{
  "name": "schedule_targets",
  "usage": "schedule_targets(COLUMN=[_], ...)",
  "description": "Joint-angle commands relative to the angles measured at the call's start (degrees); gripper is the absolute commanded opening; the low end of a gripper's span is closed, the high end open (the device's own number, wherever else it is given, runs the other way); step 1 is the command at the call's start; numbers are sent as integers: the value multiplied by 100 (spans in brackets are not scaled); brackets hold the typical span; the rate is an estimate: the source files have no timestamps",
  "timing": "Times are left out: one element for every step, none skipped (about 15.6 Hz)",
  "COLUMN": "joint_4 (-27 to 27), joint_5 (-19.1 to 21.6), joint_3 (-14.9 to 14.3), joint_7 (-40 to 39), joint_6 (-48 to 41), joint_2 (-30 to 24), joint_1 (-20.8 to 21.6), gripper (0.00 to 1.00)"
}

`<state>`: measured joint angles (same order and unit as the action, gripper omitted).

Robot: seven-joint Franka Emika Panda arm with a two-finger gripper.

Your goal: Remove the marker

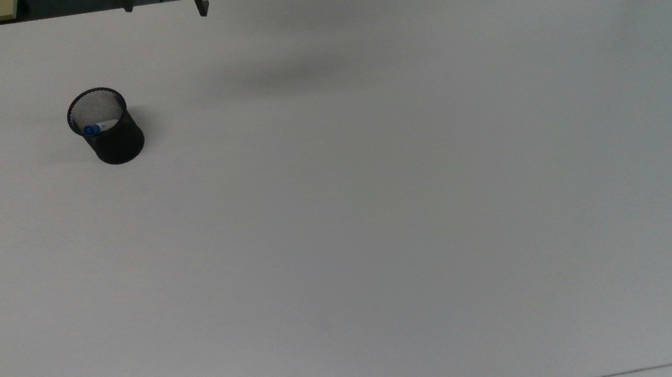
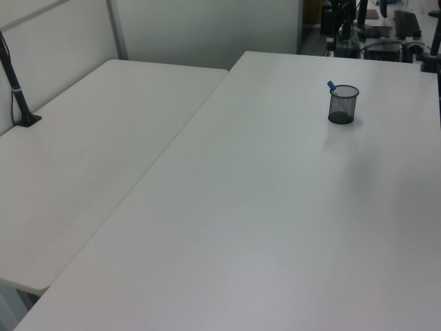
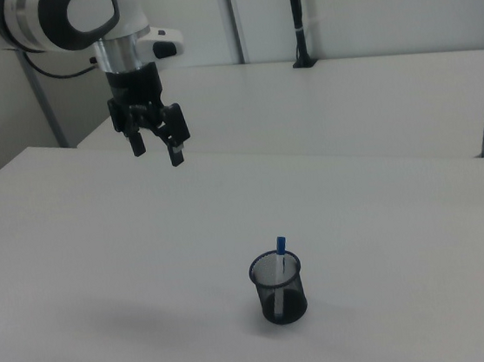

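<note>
Right view: my fingers (image 3: 157, 149) hang spread and empty, high above the counter (image 3: 386, 217); marker (image 3: 279, 255) leans in mesh cup (image 3: 280, 292), cap protruding for grasping.

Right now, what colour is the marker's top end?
Blue, on the marker, clearest in the right view.

a dark mesh cup (image 2: 343, 105) stands far right on the white table (image 2: 262, 207), the marker (image 2: 331, 86) poking its blue cap over the cup's left rim
</note>
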<state>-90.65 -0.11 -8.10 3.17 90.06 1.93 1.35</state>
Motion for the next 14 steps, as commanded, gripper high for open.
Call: schedule_targets(joint_4=[21,21,21,21,21,30,30,30,30,30,30,30,22,13], joint_5=[38,38,38,38,38,29,29,20,20,20,12,-32,-137,-251], joint_3=[-25,-25,-25,-25,-25,-25,-25,-25,-25,-25,-51,-60,-69,-78], joint_7=[-281,-343,-387,-405,-405,-405,-405,-405,-405,-405,-405,-405,-413,-414], joint_6=[-138,-147,-147,-147,-138,-129,-120,-112,-103,-85,-59,2,133,256], joint_2=[-61,-61,-61,-61,-61,-61,-44,-35,-35,-26,0,26,96,193], joint_1=[-3,-12,-20,-29,-38,-47,-38,-29,-29,-38,-47,-55,-64,-73], gripper=[100,100,100,100,100,100,100,100,100,100,100,100,100,100])
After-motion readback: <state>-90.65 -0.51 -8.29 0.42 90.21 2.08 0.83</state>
